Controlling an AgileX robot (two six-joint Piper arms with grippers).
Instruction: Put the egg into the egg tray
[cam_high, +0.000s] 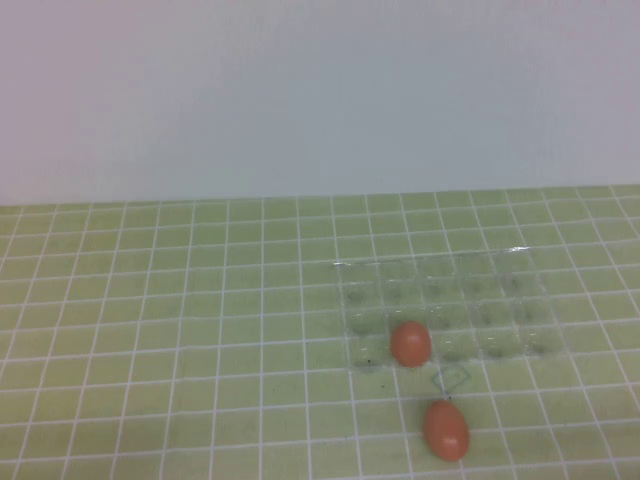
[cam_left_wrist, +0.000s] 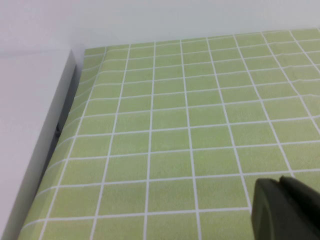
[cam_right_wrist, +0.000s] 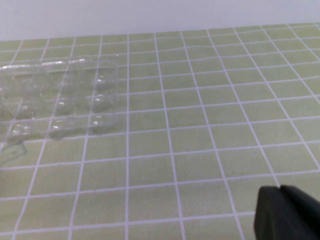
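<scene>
the left gripper (cam_left_wrist: 285, 210) shows only as a dark corner in its own wrist view, over bare green-checked desk (cam_high: 180, 330) well to the left of the egg tray (cam_high: 440, 310); i cannot tell how its jaws are set. the clear egg tray lies right of the desk's middle, with one egg already seated (cam_high: 411, 344) in a cup of its near row. the egg (cam_high: 446, 430) left to place lies on the desk just in front of the tray's near edge, untouched. the right gripper (cam_right_wrist: 287, 212) hangs well off the tray's right end, jaw setting likewise unreadable. judging by this, half is done: the loose egg is not yet grasped, lifted or set in an empty cup
</scene>
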